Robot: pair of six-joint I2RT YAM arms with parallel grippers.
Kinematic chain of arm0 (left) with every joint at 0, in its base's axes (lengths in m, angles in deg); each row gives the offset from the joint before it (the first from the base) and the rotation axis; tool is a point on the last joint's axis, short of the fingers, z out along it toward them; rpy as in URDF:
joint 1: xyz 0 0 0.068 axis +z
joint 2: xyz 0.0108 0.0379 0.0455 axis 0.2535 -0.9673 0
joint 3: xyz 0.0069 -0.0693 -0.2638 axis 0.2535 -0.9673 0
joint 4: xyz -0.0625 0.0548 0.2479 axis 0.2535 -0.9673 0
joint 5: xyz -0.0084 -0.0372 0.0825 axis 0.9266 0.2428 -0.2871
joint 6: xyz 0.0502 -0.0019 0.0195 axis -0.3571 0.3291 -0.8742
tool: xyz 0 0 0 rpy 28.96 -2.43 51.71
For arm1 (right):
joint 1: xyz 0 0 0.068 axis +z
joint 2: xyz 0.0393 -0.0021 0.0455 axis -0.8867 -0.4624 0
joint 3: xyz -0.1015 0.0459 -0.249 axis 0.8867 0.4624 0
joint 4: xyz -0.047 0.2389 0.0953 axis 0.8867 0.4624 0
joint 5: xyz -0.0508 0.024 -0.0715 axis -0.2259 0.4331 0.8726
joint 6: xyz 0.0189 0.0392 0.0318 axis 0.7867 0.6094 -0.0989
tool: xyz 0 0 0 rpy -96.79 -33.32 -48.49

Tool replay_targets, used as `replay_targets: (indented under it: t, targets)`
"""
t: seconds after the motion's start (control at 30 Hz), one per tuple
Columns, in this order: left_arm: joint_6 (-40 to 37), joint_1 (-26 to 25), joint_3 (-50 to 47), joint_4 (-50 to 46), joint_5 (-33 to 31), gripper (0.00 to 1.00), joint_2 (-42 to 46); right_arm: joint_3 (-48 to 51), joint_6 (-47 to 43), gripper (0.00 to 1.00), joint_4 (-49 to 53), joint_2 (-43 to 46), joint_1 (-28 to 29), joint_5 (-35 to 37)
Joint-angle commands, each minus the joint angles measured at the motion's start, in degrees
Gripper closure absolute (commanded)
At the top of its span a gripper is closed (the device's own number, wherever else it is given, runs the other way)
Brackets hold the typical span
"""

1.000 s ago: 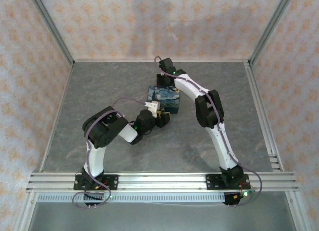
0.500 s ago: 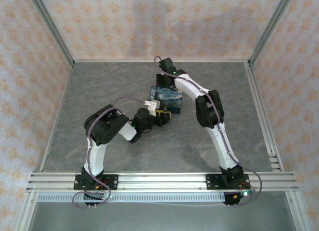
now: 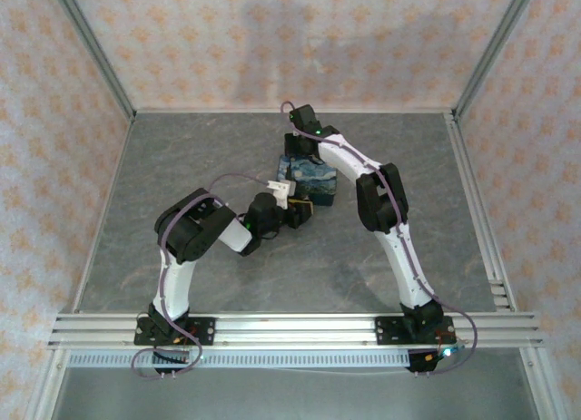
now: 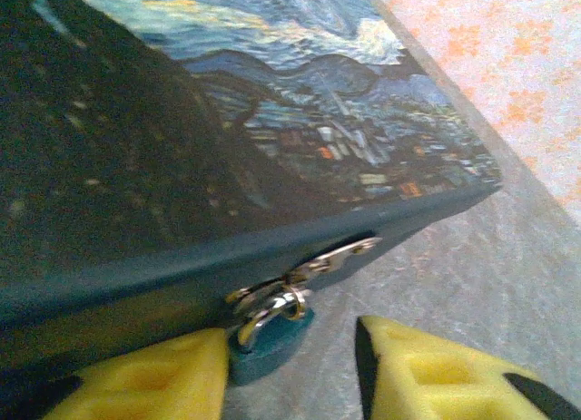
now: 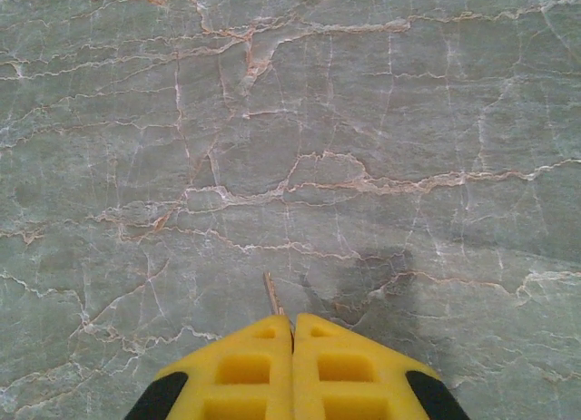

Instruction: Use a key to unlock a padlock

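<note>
Left wrist view: the left gripper [image 4: 290,379] faces the front wall of the dark-blue printed box [image 4: 227,121], with its jaws partly open and holding nothing. The padlock [image 4: 270,334] hangs by its silvery shackle from the metal hasp [image 4: 340,254] on the lower edge of the box. Its teal body sits in the gap between the two yellow fingertips, but off centre. It touches, or very nearly touches, the inner edge of the fingertip at the left of the view. A clear strip of table separates it from the fingertip at the right of the view. Right wrist view: the right gripper [image 5: 292,322] hangs over the bare grey marble table [image 5: 381,121], its jaws fully closed. The key [image 5: 270,296] is pinched between them. Only a thin pinkish-tan sliver protrudes from the seam at the fingertips, angled slightly to the left. In the top view, the left gripper is at the near side of the box and the right arm reaches to its far side.
</note>
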Motion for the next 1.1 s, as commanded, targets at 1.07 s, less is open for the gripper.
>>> replay_targets:
  t: [1.07]
  targets:
    - [-6.4, -4.68, 1.97, -21.69, -12.39, 0.51, 0.17, 0.48, -0.4, 1.0, 5.34, 1.5, 1.42, -0.12]
